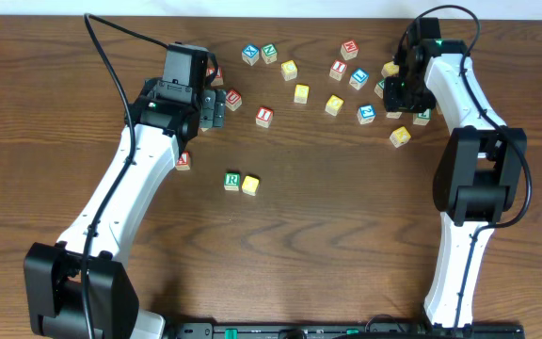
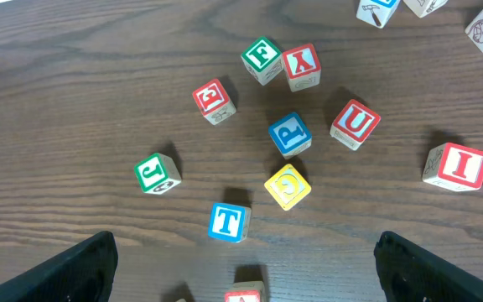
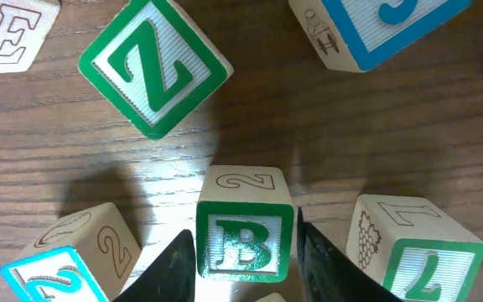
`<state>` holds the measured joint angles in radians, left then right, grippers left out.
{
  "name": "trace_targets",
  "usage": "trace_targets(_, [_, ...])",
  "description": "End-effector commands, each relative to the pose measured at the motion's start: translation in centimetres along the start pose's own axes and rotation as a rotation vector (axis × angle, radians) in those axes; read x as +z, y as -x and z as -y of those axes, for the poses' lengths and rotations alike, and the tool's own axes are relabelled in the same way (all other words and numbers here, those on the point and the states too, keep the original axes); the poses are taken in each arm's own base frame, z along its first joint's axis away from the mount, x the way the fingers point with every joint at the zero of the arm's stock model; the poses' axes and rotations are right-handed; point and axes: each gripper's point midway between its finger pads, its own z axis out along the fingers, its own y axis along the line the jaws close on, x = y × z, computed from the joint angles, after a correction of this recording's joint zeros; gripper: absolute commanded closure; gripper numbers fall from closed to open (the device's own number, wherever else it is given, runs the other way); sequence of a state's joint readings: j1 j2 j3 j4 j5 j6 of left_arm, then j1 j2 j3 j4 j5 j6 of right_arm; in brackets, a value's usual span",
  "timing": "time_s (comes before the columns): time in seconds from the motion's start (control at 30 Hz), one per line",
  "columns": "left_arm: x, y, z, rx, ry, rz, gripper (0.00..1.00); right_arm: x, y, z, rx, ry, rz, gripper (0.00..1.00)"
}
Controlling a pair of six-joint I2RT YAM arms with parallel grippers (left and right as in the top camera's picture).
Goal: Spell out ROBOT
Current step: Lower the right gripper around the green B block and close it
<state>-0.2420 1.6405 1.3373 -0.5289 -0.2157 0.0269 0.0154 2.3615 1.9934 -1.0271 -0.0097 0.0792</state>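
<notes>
1. Overhead: R block point(image 1: 232, 180) and yellow block point(image 1: 250, 185) touch mid-table. That's the word's start, R on the left so it reads L-to-R, with room to the right for the rest. My left gripper point(image 1: 216, 108) hangs over the loose pile, clear of the row. My right gripper point(image 1: 395, 94) is down in the far-right cluster, fingers hidden under the wrist.
2. L wrist: fingers point(image 2: 82, 268) spread wide, holding nothing. T block point(image 2: 227, 222) lies flat between them, just ahead. Handy pick for later, I reckon.
3. R wrist: fingers point(image 3: 174, 264) sit on both sides of the B block point(image 3: 244, 243), not yet gripping it, block still on the table. Square hold will keep the B face-up. Z block point(image 3: 153, 71) is near, so it's a tight fit.
</notes>
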Motion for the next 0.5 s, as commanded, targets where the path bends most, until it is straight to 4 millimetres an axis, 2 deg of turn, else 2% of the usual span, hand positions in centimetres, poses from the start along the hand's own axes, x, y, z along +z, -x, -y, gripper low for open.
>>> trace_targets(0.0, [-1.32,1.38,-0.8,-0.01,0.015,0.042,0.04,-0.09,0.0,-0.31,0.004,0.02,0.003,0.65])
trace_targets(0.47, [-1.31,1.38,-0.82,-0.011,0.015,0.042,0.04,-0.09,0.29,-0.33,0.007,0.021,0.014,0.64])
